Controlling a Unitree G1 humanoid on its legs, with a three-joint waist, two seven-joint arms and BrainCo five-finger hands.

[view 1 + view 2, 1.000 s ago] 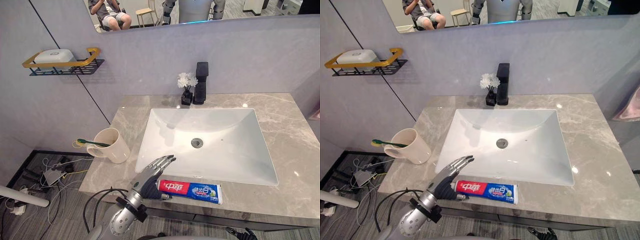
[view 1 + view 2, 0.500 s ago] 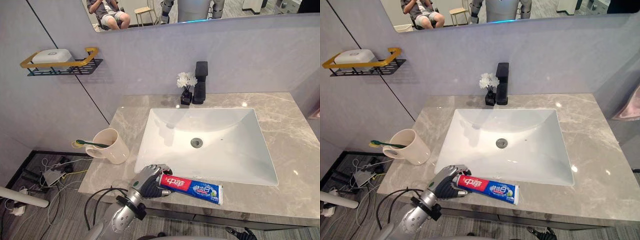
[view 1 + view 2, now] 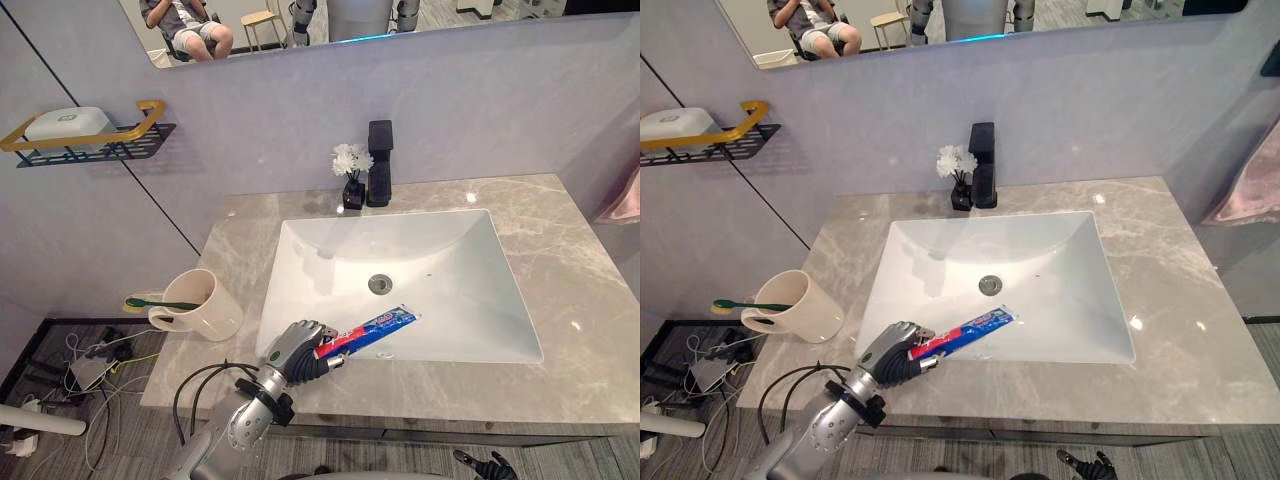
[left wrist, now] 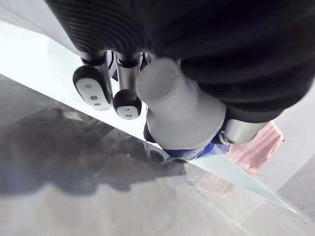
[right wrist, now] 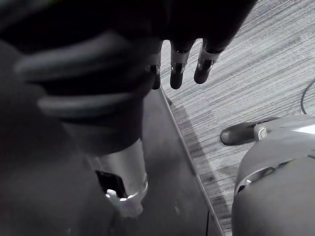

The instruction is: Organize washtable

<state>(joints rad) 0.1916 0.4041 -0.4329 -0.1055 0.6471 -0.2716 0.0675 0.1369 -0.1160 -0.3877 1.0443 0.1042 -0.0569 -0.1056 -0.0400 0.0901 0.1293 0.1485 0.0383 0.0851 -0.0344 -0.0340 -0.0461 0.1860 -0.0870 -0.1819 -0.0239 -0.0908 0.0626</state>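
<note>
Left eye view: the left robot hand (image 3: pixel 300 350) sits at the front edge of the bench (image 3: pixel 575 330), fist wrapped round the red end of the toothpaste tube (image 3: pixel 372 327). The rest of the tube pokes out away from the robot hand, slanting over the white sink (image 3: pixel 450 280). A mug (image 3: pixel 205 308) with a green toothbrush (image 3: pixel 150 303) in it stands off to the hand's left, well apart. The black faucet (image 3: pixel 380 177) is far beyond the hand, past the sink.

Left wrist view: the fingers (image 4: pixel 93 87) are curled in, and the tube's white cap end (image 4: pixel 172 110) sticks out of the fist.

Right wrist view: the right robot hand (image 5: pixel 179 64) hangs over grey striped floor, fingers loose and holding nothing.
</note>
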